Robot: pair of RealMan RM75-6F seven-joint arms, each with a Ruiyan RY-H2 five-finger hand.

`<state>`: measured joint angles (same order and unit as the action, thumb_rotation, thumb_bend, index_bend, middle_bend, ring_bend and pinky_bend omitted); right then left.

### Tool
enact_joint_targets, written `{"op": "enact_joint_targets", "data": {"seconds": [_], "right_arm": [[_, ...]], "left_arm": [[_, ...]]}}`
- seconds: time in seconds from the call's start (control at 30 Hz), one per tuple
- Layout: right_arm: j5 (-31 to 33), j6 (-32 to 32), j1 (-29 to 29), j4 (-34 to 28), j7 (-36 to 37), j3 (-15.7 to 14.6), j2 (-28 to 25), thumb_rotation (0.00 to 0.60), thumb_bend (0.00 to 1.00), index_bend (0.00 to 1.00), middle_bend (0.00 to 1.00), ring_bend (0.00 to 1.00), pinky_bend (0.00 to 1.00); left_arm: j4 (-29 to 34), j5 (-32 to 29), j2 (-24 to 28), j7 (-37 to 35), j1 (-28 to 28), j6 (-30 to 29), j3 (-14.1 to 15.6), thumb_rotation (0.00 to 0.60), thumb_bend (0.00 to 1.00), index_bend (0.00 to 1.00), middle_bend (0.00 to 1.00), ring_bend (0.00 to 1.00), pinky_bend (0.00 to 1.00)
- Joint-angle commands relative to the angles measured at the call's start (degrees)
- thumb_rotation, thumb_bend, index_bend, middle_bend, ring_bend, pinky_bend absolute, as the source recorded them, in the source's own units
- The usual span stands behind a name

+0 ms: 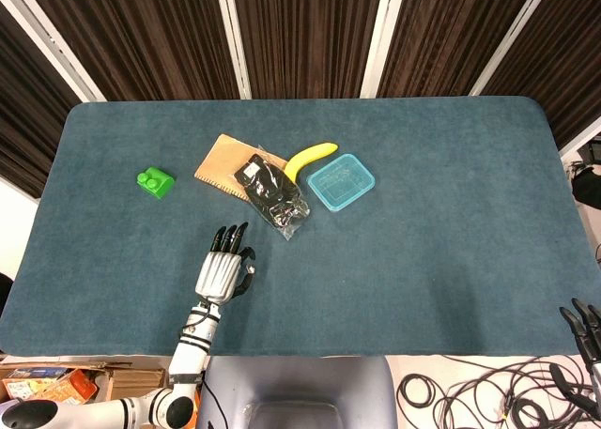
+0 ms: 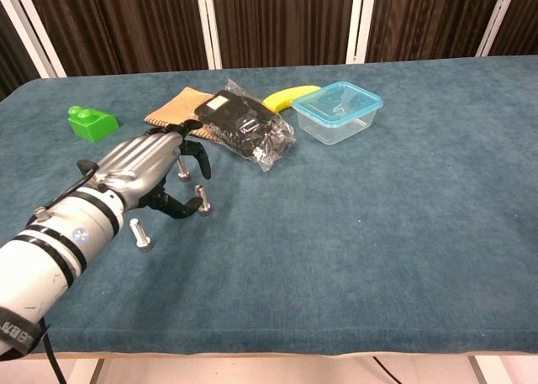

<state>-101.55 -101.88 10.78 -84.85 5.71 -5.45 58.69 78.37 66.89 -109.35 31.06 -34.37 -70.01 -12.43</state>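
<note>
A silver left hand hovers low over the teal bench, its dark fingers spread apart and holding nothing. Three small metal bolts stand on the bench just beneath and beside it. Just beyond the fingertips lies a black packet in clear plastic. The right hand hangs off the bench's near right corner, fingers apart.

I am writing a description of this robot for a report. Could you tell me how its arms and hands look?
The left hand has a silver metal back and black fingers. Its forearm is white and grey with black rings and a thin black cable. Only the dark fingers of the right hand show, at the frame edge.
</note>
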Motion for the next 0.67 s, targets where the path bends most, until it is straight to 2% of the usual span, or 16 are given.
{"op": "enact_joint_targets", "data": {"seconds": [0.03,0.1,0.17,0.27,0.37,0.43,0.53,0.67], "right_arm": [[0.0,-0.1,0.1,0.1,0.1,0.0,0.0,0.6,0.29,0.0,0.0,0.0,0.04],[0.2,-0.1,0.1,0.2,0.3,0.0,0.0,0.6,0.29,0.0,0.0,0.0,0.04],[0.2,-0.2,0.2,0.3,0.4,0.0,0.0,0.6,0.29,0.0,0.0,0.0,0.04],[0.1,-0.3,0.3,0.2,-0.2,0.0,0.3,0.6,0.29,0.0,0.0,0.0,0.04],[0.0,-0.1,0.2,-0.2,-1.5,0.2,0.7,0.6,0.29,0.0,0.0,0.0,0.04],[0.1,0.1,0.1,-0.5,-2.7,0.4,1.0,0.6,0.29,0.0,0.0,0.0,0.04],[0.5,0.9,-0.1,-1.2,-4.3,0.6,1.4,0.6,0.29,0.0,0.0,0.0,0.04],[1.2,1.4,-0.3,-1.7,-5.2,1.0,1.5,0.6,0.29,0.0,0.0,0.0,0.04]], "left_arm": [[4.5,3.0,2.8,-1.2,1.3,-2.2,1.5,0.6,0.34,0.33,0.0,0.0,0.0],[9.3,5.2,6.6,-1.9,2.9,-3.8,3.4,0.6,0.34,0.25,0.0,0.0,0.0],[15.5,8.1,12.5,-2.4,5.9,-6.9,6.3,0.6,0.34,0.15,0.0,0.0,0.0],[21.2,14.7,21.8,-6.4,11.0,-13.0,11.8,0.6,0.34,0.07,0.0,0.0,0.0],[22.8,19.2,29.7,-12.1,16.3,-17.7,17.8,0.6,0.34,0.01,0.0,0.0,0.0],[22.1,20.7,33.2,-14.0,18.9,-19.8,20.5,0.6,0.34,0.0,0.0,0.0,0.0],[18.8,22.6,34.7,-17.6,22.2,-23.2,22.0,0.6,0.34,0.0,0.0,0.0,0.0],[15.4,24.6,33.9,-21.3,23.4,-25.1,21.5,0.6,0.33,0.0,0.0,0.0,0.0]]}}
